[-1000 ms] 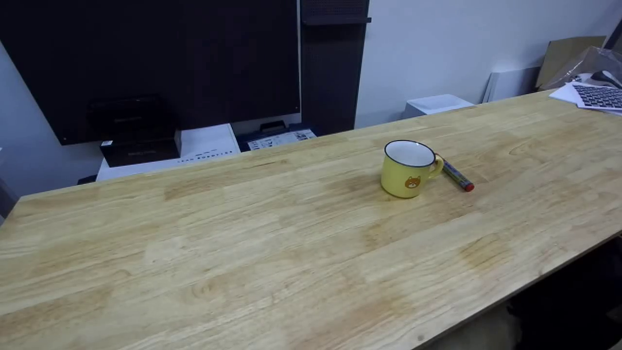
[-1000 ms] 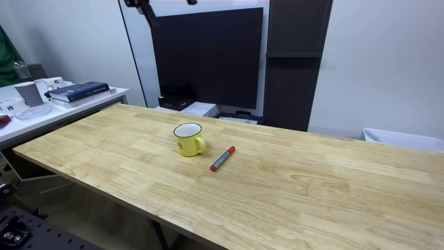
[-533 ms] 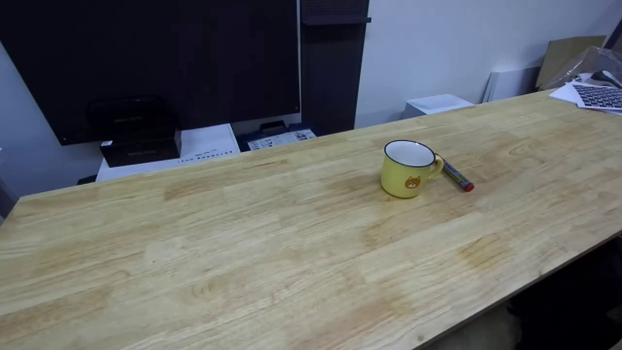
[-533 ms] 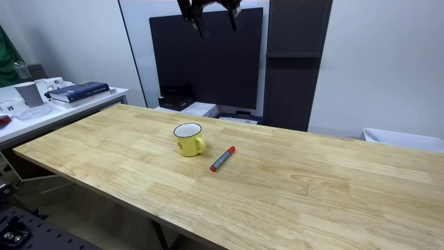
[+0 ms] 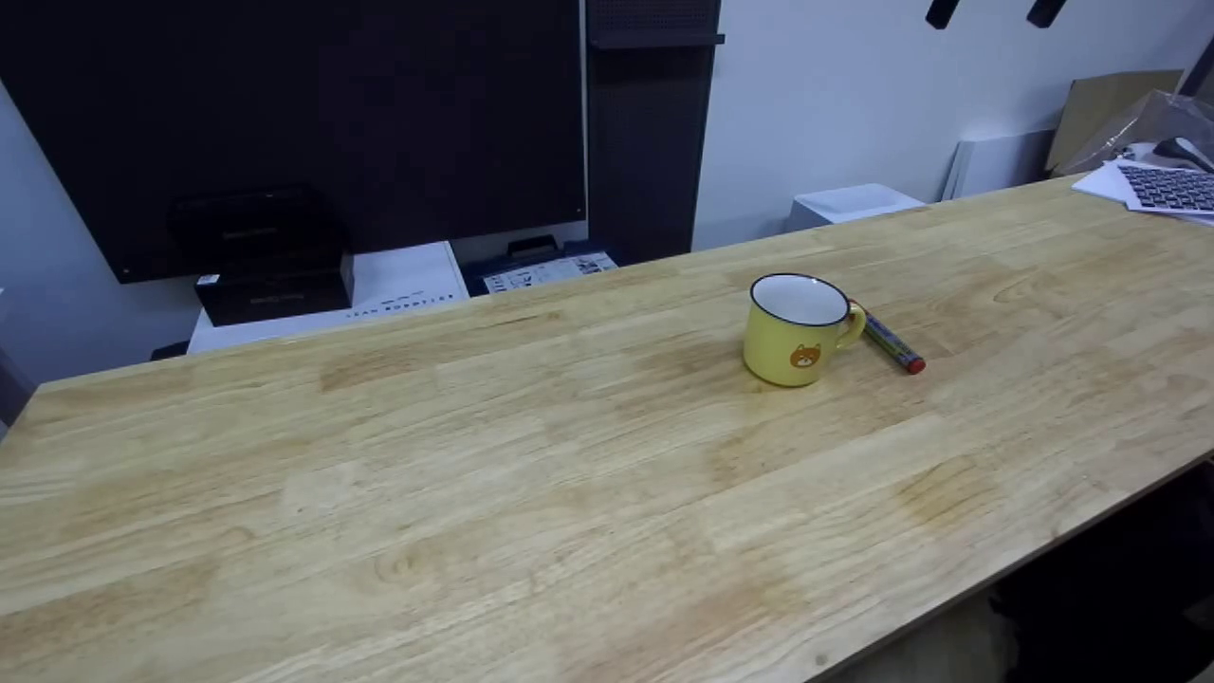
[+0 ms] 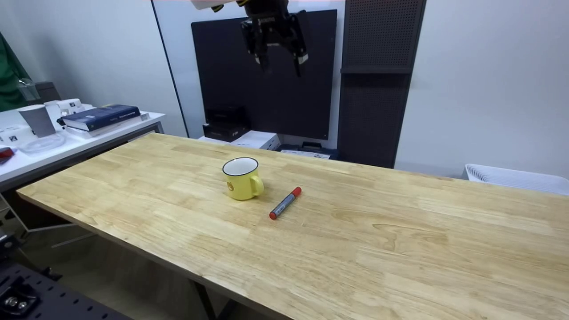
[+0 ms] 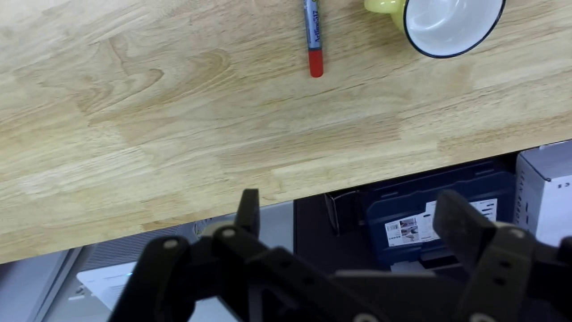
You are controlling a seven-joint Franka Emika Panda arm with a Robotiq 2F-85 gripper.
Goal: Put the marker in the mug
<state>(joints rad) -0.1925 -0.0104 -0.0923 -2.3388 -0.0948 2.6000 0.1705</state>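
Note:
The yellow mug stands upright on the wooden table, with a white inside and dark rim. It also shows in an exterior view and at the top right of the wrist view. The marker is dark grey with red ends and lies on the table beside the mug's handle, apart from it. In an exterior view the handle partly hides the marker; the wrist view cuts off its far end. My gripper is open and empty, high above the table; its fingertips show in both exterior views.
The wooden table has its back edge below the gripper in the wrist view. Boxes and a dark blue case sit beyond that edge. A white side table with books and a grey cup stands at the left. A keyboard lies at the far right.
My gripper has come down and to the right in an exterior view, from the top edge. Its fingertips now show at the top of both exterior views. The mug and marker have not moved.

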